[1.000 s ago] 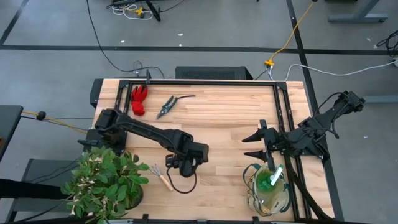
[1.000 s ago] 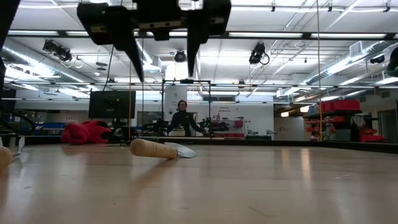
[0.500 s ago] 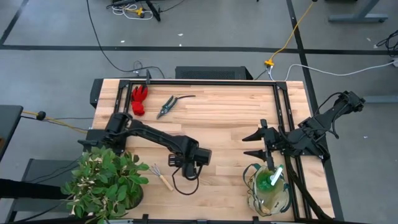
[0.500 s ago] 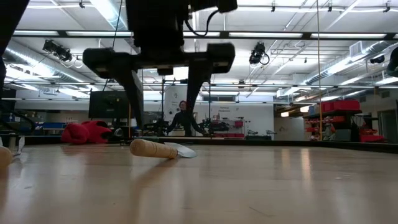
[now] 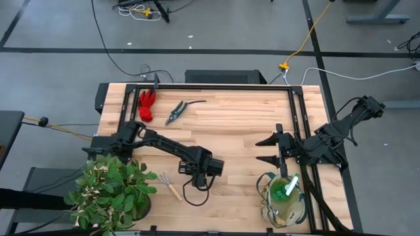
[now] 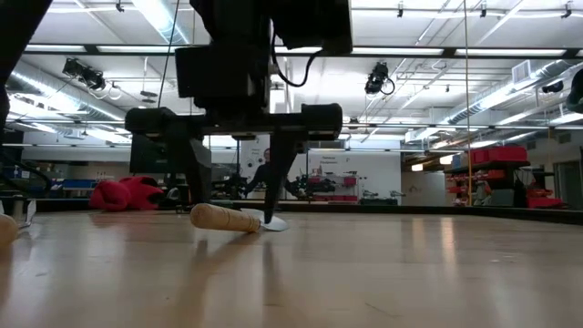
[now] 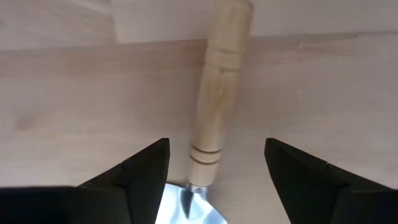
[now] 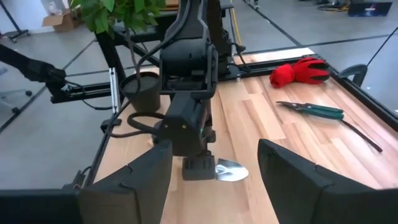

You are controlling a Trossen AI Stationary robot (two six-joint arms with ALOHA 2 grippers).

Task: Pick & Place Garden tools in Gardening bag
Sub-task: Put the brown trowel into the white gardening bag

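Observation:
A trowel with a light wooden handle (image 7: 217, 93) and a silver blade (image 8: 231, 170) lies flat on the table, near its middle front. My left gripper (image 7: 217, 142) points straight down over it, open. Its fingers (image 6: 278, 182) stand low on either side of the handle, near the blade end, and touch nothing that I can see. The beige gardening bag (image 5: 283, 202) stands at the front right with a green-and-white item (image 5: 289, 186) in it. My right gripper (image 5: 270, 151) waits open beside the bag, above the table.
Red gloves (image 5: 146, 106) and dark pruning shears (image 5: 180, 110) lie at the far left. A small rake (image 5: 169, 183) lies near the front, left of the trowel. A leafy potted plant (image 5: 111, 193) stands at the front left corner. A dark frame rail (image 5: 223, 86) borders the table.
My left gripper has come down from well above the table to the trowel and has rolled a little about its own axis. Its fingers, which hung high before, now reach down on both sides of the handle. The trowel has not moved.

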